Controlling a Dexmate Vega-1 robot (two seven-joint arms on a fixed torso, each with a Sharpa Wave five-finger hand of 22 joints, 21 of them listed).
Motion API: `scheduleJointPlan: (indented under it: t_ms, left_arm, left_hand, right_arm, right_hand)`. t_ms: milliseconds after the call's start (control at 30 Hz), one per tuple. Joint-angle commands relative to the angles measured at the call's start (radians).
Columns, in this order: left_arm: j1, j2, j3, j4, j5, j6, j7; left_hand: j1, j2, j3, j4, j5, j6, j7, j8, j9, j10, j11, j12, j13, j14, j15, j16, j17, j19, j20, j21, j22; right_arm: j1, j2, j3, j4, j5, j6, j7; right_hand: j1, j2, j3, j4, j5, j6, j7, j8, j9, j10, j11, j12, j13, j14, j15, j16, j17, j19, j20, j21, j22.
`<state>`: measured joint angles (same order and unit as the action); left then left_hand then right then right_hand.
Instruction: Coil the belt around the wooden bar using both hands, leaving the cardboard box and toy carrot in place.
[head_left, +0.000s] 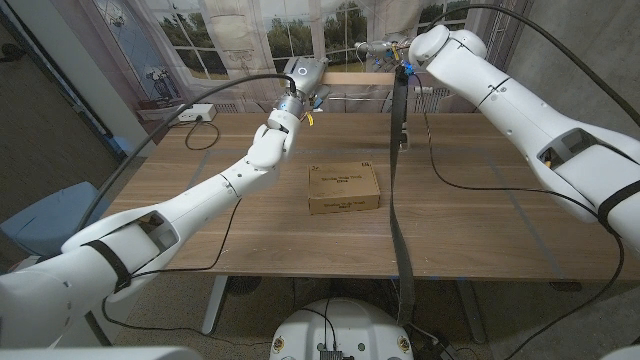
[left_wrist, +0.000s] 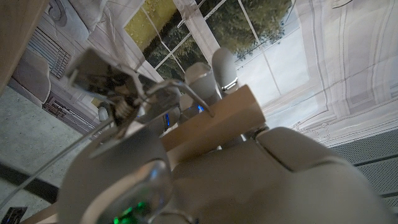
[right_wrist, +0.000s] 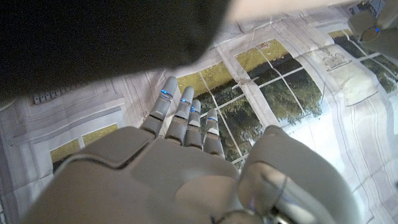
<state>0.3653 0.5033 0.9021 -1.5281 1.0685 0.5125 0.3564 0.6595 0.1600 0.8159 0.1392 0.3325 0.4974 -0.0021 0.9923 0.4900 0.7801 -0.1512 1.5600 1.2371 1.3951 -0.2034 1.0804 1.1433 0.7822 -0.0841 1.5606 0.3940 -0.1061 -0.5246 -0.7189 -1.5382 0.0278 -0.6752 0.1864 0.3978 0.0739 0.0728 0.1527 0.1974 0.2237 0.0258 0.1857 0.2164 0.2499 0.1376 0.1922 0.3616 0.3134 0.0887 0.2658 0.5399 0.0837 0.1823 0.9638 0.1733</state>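
Head view shows both arms raised at the far side of the desk (head_left: 250, 240). The left robot hand (head_left: 300, 78) grips one end of the wooden bar (head_left: 355, 78). The right robot hand (head_left: 385, 50) is at the other end, where the belt (head_left: 398, 180) hangs down; its grip I cannot tell. The cardboard box (head_left: 344, 188) lies on the desk. Left wrist view shows the fingers (left_wrist: 224, 68) closed on the bar (left_wrist: 217, 121). Right wrist view shows the right robot hand (right_wrist: 186, 162) with straight fingers (right_wrist: 183, 115).

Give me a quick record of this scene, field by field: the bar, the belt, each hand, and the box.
wooden bar: held up above the table's far side
belt: hangs from the bar, down past the table's near edge
left hand: grips the bar's left end
right hand: at the bar's right end, grip unclear
cardboard box: lies mid-table
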Motion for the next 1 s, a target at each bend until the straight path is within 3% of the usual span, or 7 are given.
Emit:
scheduleJointPlan:
  t_ms: [33, 133, 267, 433, 600, 867, 1000]
  left_arm:
    - [-0.018, -0.004, 0.017, -0.013, 0.023, 0.033, -0.041]
    - [-0.019, -0.006, 0.017, -0.016, 0.026, 0.042, -0.052]
    - [-0.019, -0.008, 0.019, -0.020, 0.034, 0.055, -0.063]
    - [-0.015, -0.007, 0.016, -0.029, 0.037, 0.070, -0.073]
    - [-0.012, -0.007, 0.015, -0.034, 0.043, 0.086, -0.081]
    - [-0.006, -0.013, 0.009, -0.033, 0.044, 0.116, -0.090]
    - [-0.007, -0.014, 0.010, -0.037, 0.049, 0.129, -0.092]
  left_hand:
    - [0.000, 0.008, -0.001, 0.002, -0.001, -0.002, -0.002, 0.006, -0.002, 0.003, -0.004, 0.007, 0.002, 0.001, 0.000, 0.009, 0.002, 0.007, -0.087, -0.001, -0.001]
    - [-0.001, 0.007, -0.001, 0.002, -0.001, -0.002, -0.001, 0.009, -0.001, 0.002, -0.005, 0.006, 0.002, -0.001, 0.000, 0.009, 0.002, 0.006, -0.087, -0.001, 0.000]
    - [-0.001, 0.007, -0.001, 0.002, -0.001, -0.004, -0.001, 0.010, 0.000, 0.002, -0.009, 0.006, 0.002, -0.003, 0.000, 0.009, 0.001, 0.006, -0.086, 0.000, 0.000]
    - [-0.001, 0.008, -0.001, 0.002, -0.001, -0.004, -0.002, 0.012, -0.002, 0.002, -0.007, 0.006, 0.002, -0.001, 0.000, 0.009, 0.001, 0.006, -0.087, 0.003, 0.004]
    - [0.000, 0.008, -0.001, 0.002, -0.002, -0.003, -0.001, 0.014, -0.003, 0.001, -0.005, 0.006, 0.002, -0.001, 0.000, 0.009, -0.001, 0.007, -0.087, -0.001, -0.002]
    - [0.000, 0.009, 0.000, 0.002, -0.002, -0.003, 0.000, 0.017, -0.004, 0.003, -0.004, 0.007, 0.002, -0.004, 0.000, 0.006, -0.005, 0.007, -0.087, 0.001, 0.001]
    - [0.000, 0.009, 0.000, 0.002, -0.003, -0.003, 0.001, 0.018, -0.006, 0.002, -0.007, 0.006, 0.002, -0.003, 0.000, 0.008, -0.003, 0.007, -0.087, 0.001, 0.000]
  right_arm:
    - [-0.238, -0.075, 0.217, -0.157, 0.146, 0.156, -0.283]
    - [-0.290, -0.087, 0.254, -0.191, 0.168, 0.180, -0.338]
    - [-0.356, -0.099, 0.296, -0.230, 0.190, 0.221, -0.404]
    - [-0.423, -0.100, 0.328, -0.253, 0.208, 0.272, -0.474]
    - [-0.476, -0.102, 0.350, -0.268, 0.222, 0.308, -0.525]
    - [-0.555, -0.118, 0.380, -0.309, 0.230, 0.326, -0.598]
    - [-0.615, -0.132, 0.390, -0.343, 0.235, 0.322, -0.624]
  right_hand:
    - [0.000, -0.017, -0.008, -0.011, 0.006, -0.021, 0.001, 0.000, -0.003, -0.011, -0.002, -0.002, -0.003, -0.016, 0.000, -0.010, -0.007, -0.010, 0.011, -0.013, 0.002]
    - [-0.004, -0.030, -0.016, -0.015, 0.005, -0.024, 0.004, 0.000, -0.005, -0.015, -0.006, -0.002, -0.006, -0.021, 0.000, -0.013, -0.010, -0.009, 0.017, -0.017, 0.002]
    - [-0.027, -0.061, -0.040, -0.020, 0.009, -0.060, 0.007, -0.004, -0.011, -0.068, -0.006, -0.011, -0.016, -0.065, 0.011, -0.033, -0.022, -0.033, 0.028, -0.046, 0.002]
    - [-0.022, -0.064, -0.046, -0.037, 0.020, -0.125, 0.000, -0.007, -0.016, -0.158, -0.005, -0.016, -0.033, -0.157, 0.015, -0.064, -0.043, -0.091, 0.029, -0.099, 0.002]
    - [-0.014, -0.059, -0.044, -0.045, 0.023, -0.146, -0.003, -0.004, -0.017, -0.191, -0.003, -0.015, -0.040, -0.200, 0.021, -0.073, -0.052, -0.119, 0.029, -0.124, 0.002]
    - [-0.015, -0.062, -0.049, -0.050, 0.023, -0.128, 0.006, 0.009, -0.017, -0.178, -0.009, 0.000, -0.046, -0.199, 0.018, -0.064, -0.059, -0.127, 0.028, -0.141, 0.002]
    - [-0.028, -0.055, -0.057, -0.052, 0.024, -0.063, 0.031, 0.034, -0.015, -0.087, -0.006, 0.037, -0.054, -0.119, 0.005, -0.023, -0.071, -0.076, 0.027, -0.151, 0.004]
